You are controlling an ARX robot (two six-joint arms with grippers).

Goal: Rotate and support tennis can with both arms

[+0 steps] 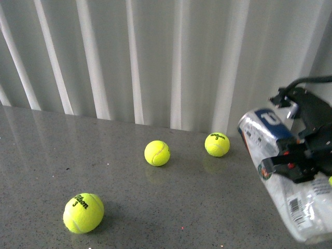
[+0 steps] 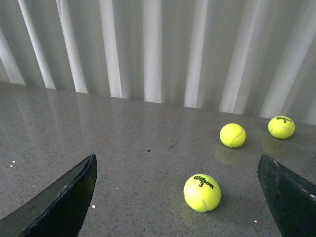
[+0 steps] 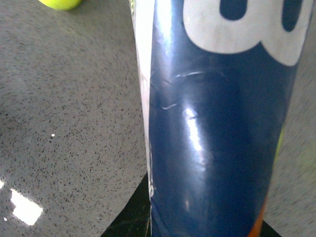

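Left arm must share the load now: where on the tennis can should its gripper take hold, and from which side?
Probably the clear lower section of the tennis can, coming from the robot's left with the open left gripper straddling the round wall. The right gripper clamps the labelled middle, and the can hangs tilted, leaving that stretch bare.

Tennis can (image 1: 301,205) end beyond frame edge
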